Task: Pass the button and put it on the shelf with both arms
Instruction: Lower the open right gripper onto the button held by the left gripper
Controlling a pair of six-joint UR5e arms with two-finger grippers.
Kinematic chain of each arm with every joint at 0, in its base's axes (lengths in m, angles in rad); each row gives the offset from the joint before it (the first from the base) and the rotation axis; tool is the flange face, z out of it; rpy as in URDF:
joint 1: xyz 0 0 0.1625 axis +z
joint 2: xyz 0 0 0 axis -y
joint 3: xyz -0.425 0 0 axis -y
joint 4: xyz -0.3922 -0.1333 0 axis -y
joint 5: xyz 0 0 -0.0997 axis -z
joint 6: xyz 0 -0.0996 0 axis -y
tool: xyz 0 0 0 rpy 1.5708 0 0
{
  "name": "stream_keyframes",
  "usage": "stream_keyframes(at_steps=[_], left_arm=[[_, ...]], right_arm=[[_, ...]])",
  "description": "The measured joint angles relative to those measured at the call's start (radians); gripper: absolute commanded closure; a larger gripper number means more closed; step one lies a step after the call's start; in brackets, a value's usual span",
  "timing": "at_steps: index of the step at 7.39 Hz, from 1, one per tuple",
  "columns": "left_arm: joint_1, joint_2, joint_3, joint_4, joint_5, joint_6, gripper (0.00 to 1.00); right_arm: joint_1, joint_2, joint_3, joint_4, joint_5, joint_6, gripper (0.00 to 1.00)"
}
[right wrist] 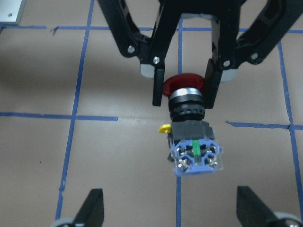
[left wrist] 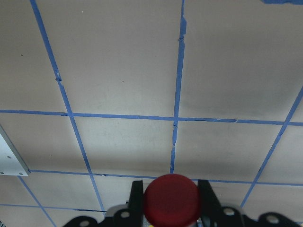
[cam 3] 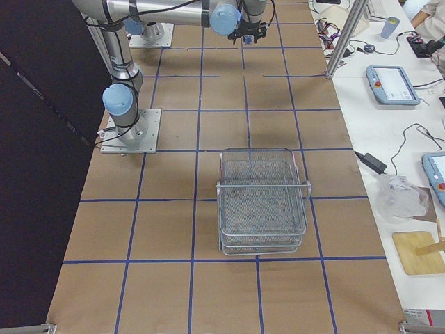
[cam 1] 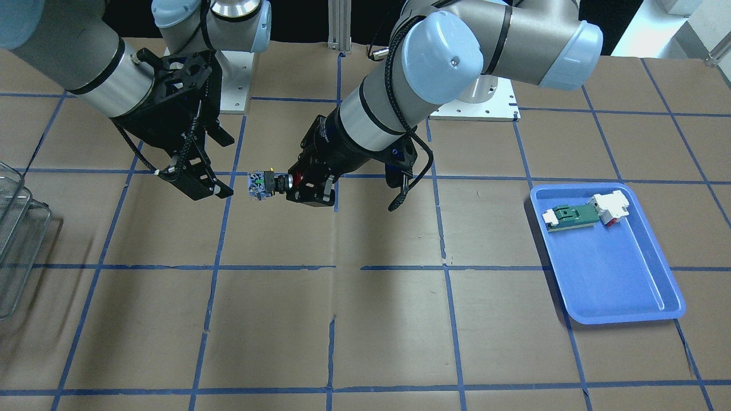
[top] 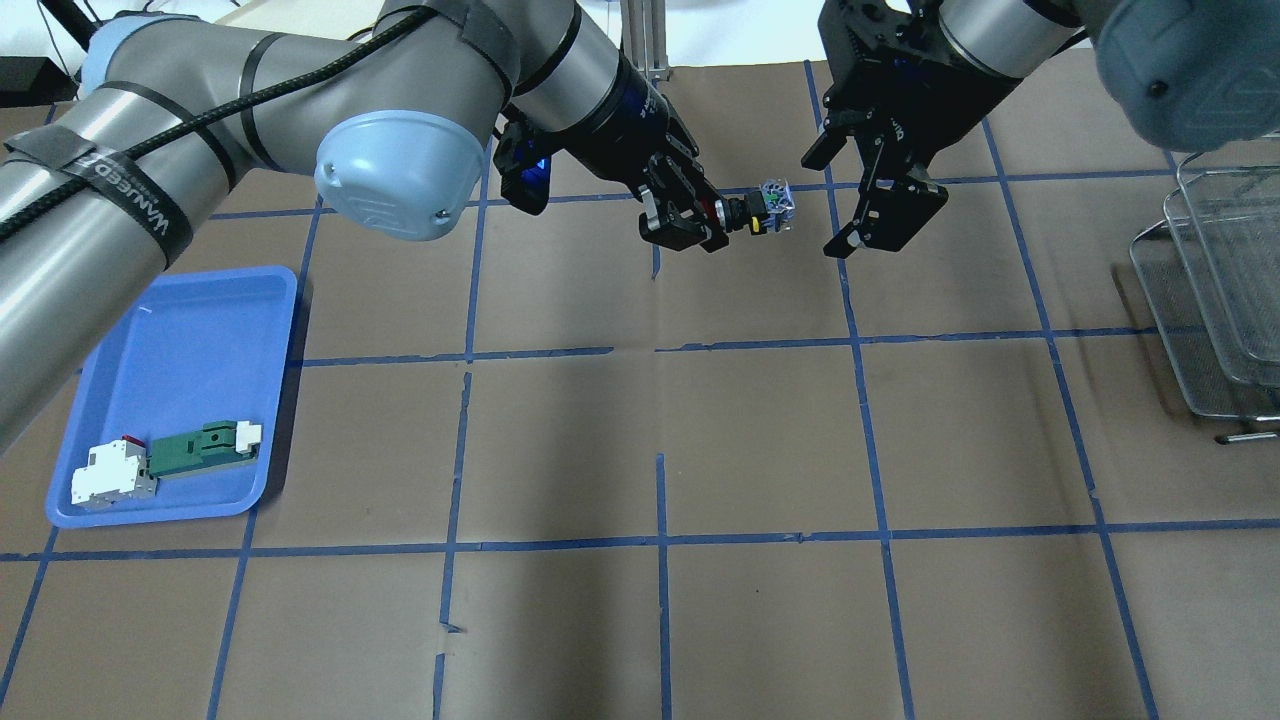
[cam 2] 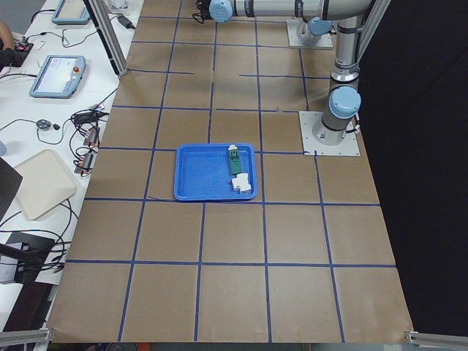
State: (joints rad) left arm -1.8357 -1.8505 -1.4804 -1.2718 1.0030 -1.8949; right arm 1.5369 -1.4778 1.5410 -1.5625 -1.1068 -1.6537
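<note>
My left gripper (cam 1: 298, 185) is shut on the button (cam 1: 266, 184) at its red cap and holds it level above the table. The blue-white terminal block points at my right gripper (cam 1: 208, 191). In the overhead view the left gripper (top: 712, 215) holds the button (top: 760, 205), and the right gripper (top: 885, 225) is open and empty a short way beyond it. In the right wrist view the button (right wrist: 191, 137) sits just ahead of my open right gripper (right wrist: 173, 208). The red cap (left wrist: 171, 198) fills the bottom of the left wrist view. The wire-mesh shelf (top: 1220, 290) stands at the right.
A blue tray (top: 200, 340) at the left holds a green-and-white flat part (top: 200, 450) and a white-and-red block (top: 112, 475). The brown table has blue tape grid lines. The shelf also shows in the front-facing view (cam 1: 17, 245) and the exterior right view (cam 3: 263, 202).
</note>
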Motion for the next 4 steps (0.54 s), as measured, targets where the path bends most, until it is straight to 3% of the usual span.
stream_keyframes(at_steps=[4], left_arm=[[0.0,0.005,-0.001,0.0,0.004,-0.001,1.0]], right_arm=[[0.006,0.001,0.025,0.003,0.047,0.063,0.0]])
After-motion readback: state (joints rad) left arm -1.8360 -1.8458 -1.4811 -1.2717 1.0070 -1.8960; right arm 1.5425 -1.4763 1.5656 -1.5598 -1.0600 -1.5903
